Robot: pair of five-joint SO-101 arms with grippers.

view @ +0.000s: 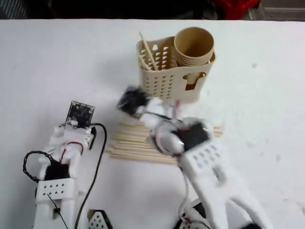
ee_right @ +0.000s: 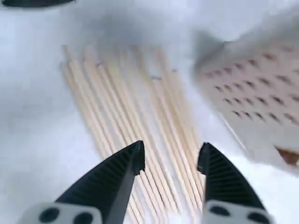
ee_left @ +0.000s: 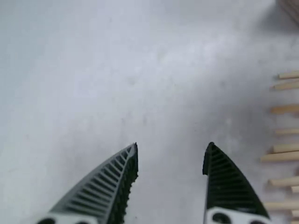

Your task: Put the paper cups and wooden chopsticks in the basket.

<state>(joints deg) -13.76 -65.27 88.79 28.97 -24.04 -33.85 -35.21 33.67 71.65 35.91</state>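
Many wooden chopsticks point(ee_right: 117, 93) lie under the right gripper point(ee_right: 171, 147), jaws spread and empty; recommend descending squarely and pinching a few mid-length

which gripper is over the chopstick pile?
The right gripper: open, directly above the chopstick pile beside the basket. The left gripper, also open, is over bare table beside the pile.
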